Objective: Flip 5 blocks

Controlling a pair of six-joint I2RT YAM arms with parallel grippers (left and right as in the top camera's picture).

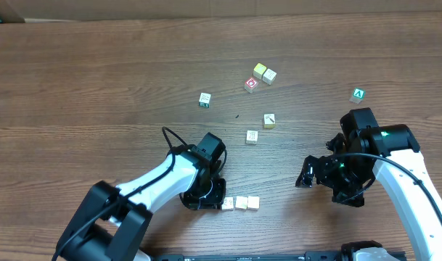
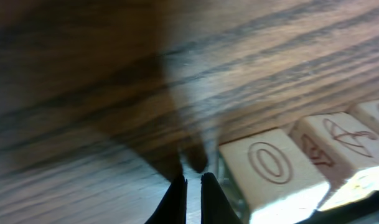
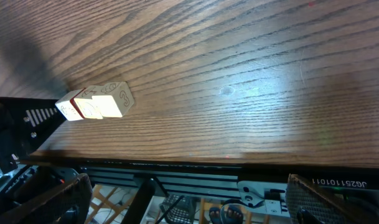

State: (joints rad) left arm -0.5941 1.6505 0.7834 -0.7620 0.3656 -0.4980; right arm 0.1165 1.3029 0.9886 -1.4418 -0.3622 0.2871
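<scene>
Three cream blocks stand in a row near the table's front edge (image 1: 241, 203), also seen side by side in the right wrist view (image 3: 113, 99). My left gripper (image 1: 212, 201) is shut and empty, tips down on the wood just left of the row. In the left wrist view the shut left gripper (image 2: 193, 186) sits beside the nearest block, marked with an oval (image 2: 270, 167). More pale blocks lie farther back: one at the left (image 1: 205, 99), a pair (image 1: 264, 73), and two in the middle (image 1: 269, 120) (image 1: 252, 137). My right gripper (image 1: 328, 185) is open and empty, to the right of the row.
A red-marked cube (image 1: 251, 84) lies beside the back pair. A green "A" cube (image 1: 358, 95) sits at the far right, behind the right arm. The table's front edge (image 3: 195, 163) runs just below the block row and under the right gripper (image 3: 183, 186).
</scene>
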